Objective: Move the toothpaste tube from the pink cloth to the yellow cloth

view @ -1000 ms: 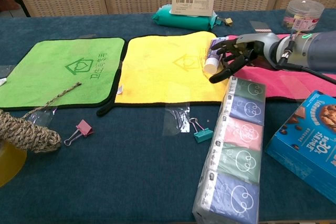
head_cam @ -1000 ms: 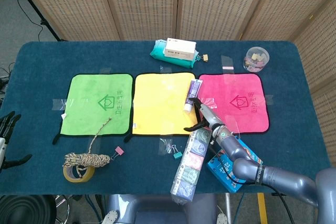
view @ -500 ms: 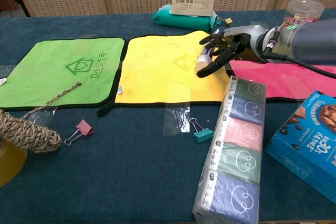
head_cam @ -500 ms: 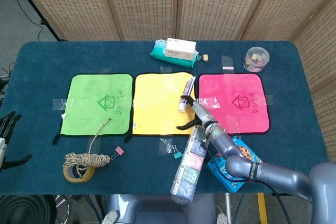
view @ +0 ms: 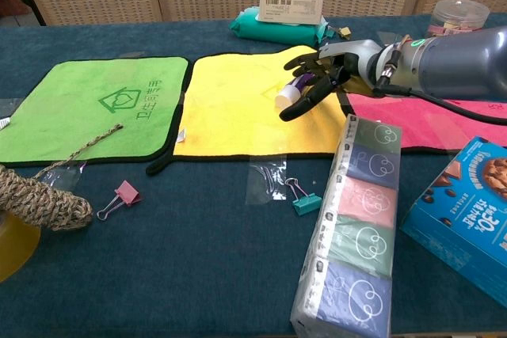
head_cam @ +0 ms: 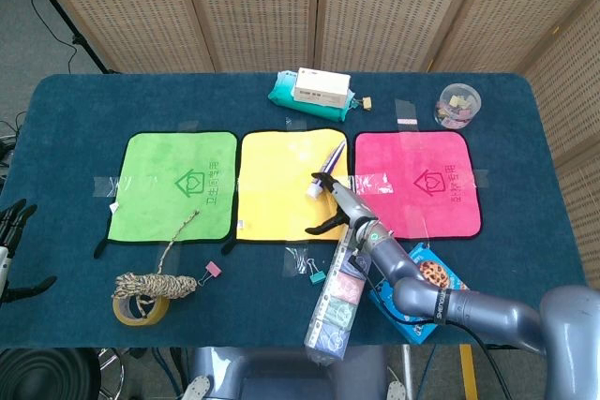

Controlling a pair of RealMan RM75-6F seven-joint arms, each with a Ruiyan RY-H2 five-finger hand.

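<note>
The toothpaste tube [view: 290,93], purple with a white cap, lies on the right part of the yellow cloth [view: 230,104], cap pointing down-left. My right hand [view: 329,73] pushes it near the cap, fingers open over it. In the head view the tube [head_cam: 323,171] and the right hand [head_cam: 341,205] sit over the yellow cloth [head_cam: 281,189], left of the pink cloth [head_cam: 417,185]. My left hand [head_cam: 13,231] shows at the far left table edge with fingers apart, holding nothing.
A long pack of tissues [view: 355,227] and a blue cookie box [view: 467,203] lie just below the right arm. A green cloth [view: 87,108], rope [view: 36,195], binder clips [view: 303,199] and a box on a teal pack [view: 291,1] are around.
My right hand has pushed the tube leftward, from the edge between the pink and yellow cloths to well onto the yellow cloth. The left hand has not moved.
</note>
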